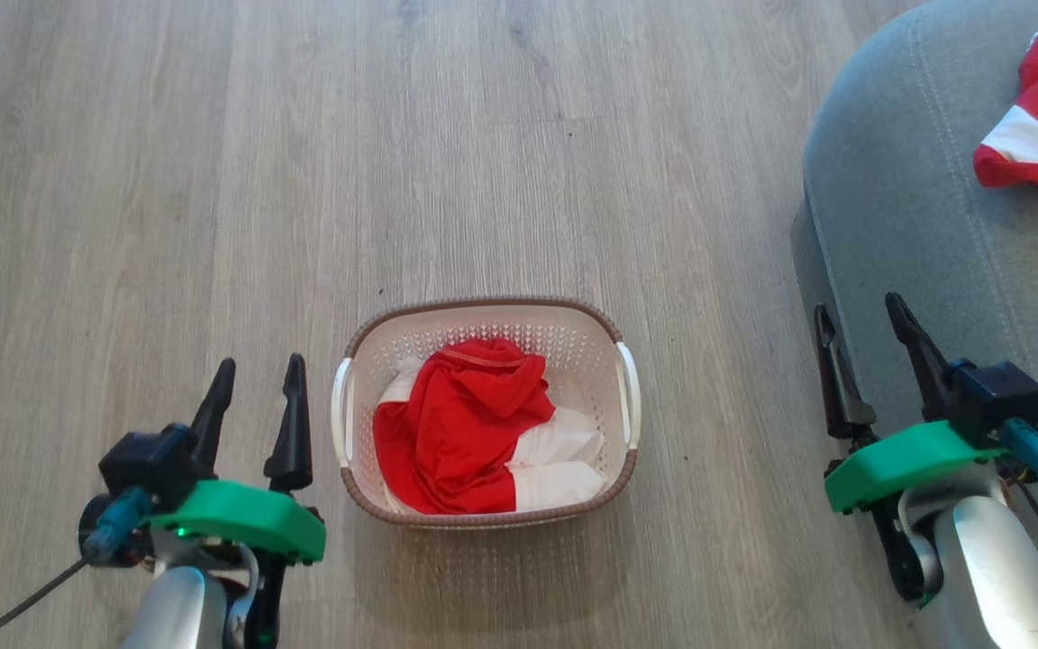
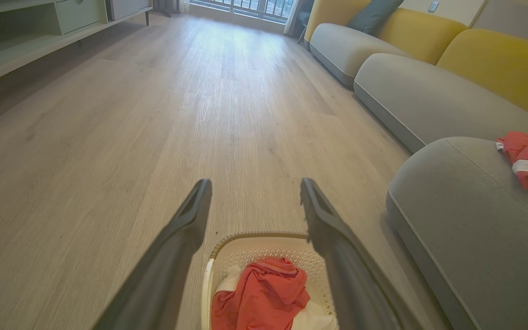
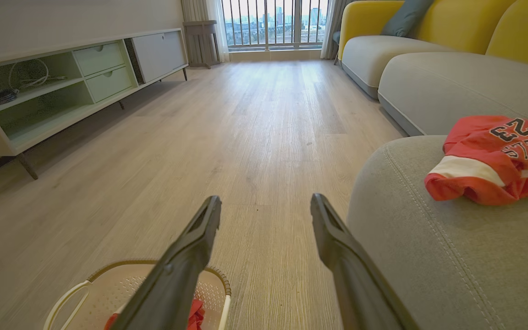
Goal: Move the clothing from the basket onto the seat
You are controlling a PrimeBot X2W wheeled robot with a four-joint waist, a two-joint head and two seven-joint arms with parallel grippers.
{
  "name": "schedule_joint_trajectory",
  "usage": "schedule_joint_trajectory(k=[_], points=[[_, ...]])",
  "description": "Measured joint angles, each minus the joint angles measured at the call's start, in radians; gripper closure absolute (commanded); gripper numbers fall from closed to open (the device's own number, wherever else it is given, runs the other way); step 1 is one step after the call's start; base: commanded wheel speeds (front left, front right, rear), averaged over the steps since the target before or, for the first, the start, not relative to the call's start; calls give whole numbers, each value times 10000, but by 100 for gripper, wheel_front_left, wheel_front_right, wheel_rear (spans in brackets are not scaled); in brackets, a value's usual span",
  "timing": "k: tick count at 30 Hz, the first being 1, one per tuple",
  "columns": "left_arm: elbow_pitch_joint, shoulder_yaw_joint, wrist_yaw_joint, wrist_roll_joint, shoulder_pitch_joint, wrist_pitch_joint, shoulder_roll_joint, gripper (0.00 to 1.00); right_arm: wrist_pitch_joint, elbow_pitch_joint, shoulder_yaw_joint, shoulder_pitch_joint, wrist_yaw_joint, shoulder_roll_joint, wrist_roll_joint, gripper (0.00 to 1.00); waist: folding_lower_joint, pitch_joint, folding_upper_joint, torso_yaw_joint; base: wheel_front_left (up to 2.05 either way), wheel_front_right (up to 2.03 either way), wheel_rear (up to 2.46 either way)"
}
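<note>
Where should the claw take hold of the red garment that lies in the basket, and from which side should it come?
Probably the bunched red fold that stands highest on the garment, near the middle of the basket. Come straight down from above: the walls close off every side, and the raised crumple gives the open left claw, just beside the basket, something to pinch.
</note>
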Motion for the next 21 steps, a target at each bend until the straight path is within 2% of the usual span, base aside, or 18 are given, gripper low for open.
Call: schedule_joint_trajectory(k=[11,21], points=[[102,-483,-6,272,-766,0,-6,0,0,-500,-144,-459,0,-2,-12,0,0,1044,0,-66,0,0,0],[2150,-1923,-10,1302,-4131,318,-56,0,0,-1467,-362,-1997,0,-134,-98,0,4,3406,0,-206,0,0,0]])
